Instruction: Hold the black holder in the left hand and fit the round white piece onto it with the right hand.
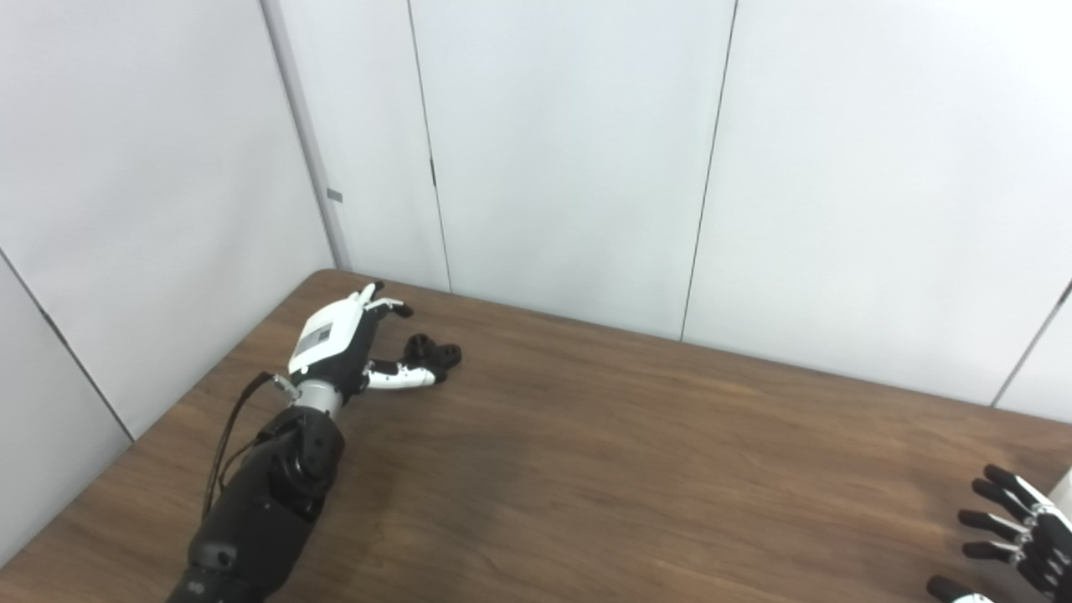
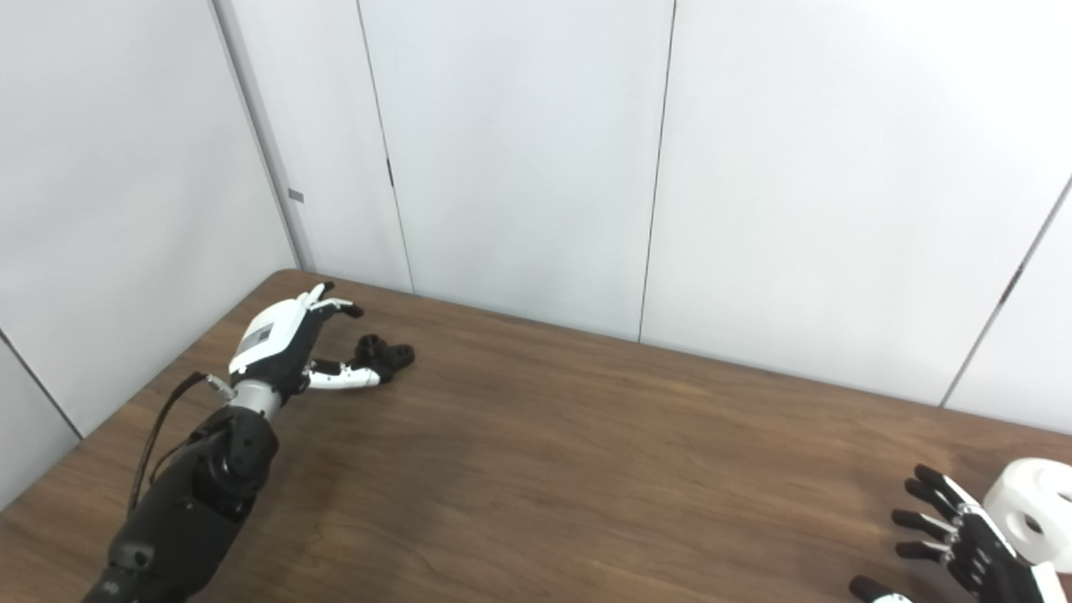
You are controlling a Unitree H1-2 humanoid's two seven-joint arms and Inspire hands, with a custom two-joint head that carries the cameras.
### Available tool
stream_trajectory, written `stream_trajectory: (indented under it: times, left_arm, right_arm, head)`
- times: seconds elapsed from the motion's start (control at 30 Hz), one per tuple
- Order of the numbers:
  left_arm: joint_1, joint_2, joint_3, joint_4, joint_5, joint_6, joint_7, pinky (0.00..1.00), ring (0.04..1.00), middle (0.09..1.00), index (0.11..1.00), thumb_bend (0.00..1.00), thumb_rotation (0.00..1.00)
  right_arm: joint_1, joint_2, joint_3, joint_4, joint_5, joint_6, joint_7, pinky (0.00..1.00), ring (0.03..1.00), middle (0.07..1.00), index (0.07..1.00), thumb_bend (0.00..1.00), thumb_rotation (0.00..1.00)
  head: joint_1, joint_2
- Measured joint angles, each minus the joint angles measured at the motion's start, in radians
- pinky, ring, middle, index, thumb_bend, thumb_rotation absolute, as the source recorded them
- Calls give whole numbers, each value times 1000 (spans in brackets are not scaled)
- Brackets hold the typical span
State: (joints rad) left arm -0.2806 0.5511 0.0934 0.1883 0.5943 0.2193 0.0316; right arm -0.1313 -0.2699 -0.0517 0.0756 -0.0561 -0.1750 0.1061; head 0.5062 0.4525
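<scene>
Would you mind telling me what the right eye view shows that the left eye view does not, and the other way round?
Only the right eye view shows the round white piece, lying on the table at the far right edge, just beyond the right hand. The left eye view catches at most a white sliver there, and shows nothing extra of note. Both show the wooden table, the open right hand with fingers spread, and the open left hand reaching at the black holder near the far left corner, not yet gripping it.

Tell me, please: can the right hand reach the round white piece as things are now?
Probably yes. The right hand is open beside the round white piece on the table, with nothing between them.
</scene>
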Motion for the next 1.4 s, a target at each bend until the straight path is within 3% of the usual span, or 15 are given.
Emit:
stream_trajectory:
  times: [0.47,0.67,0.83,1.07,1.2,1.4]
  left_arm:
    - [-4,12,-10,56,4,-1,76,973,1000,1000,782,941,387]
    - [-4,22,-11,59,-1,-1,82,973,1000,1000,772,927,362]
    - [-4,22,-15,73,-10,-1,82,977,1000,1000,768,933,400]
    - [-5,7,-25,112,-22,-4,89,960,1000,1000,762,914,400]
    - [-18,-1,-31,168,-31,-24,115,941,1000,984,749,873,408]
    - [-32,-17,-29,203,-66,-50,153,907,1000,978,745,822,353]
  right_arm:
    - [-2,-5,0,1,3,-1,8,592,734,852,837,768,292]
    - [-3,-5,-1,1,3,-2,11,593,747,851,833,756,267]
    - [-2,-5,-3,0,3,-3,11,585,743,846,834,756,272]
    - [-2,-5,-12,-8,6,0,11,581,733,842,827,753,240]
    - [-1,-5,-16,-21,8,1,12,565,721,836,829,772,297]
    - [-1,-5,-17,-21,8,1,12,566,720,836,828,759,269]
  head:
    - [2,5]
    - [0,8]
    - [-3,9]
    - [-8,14]
    - [-5,15]
    - [-8,17]
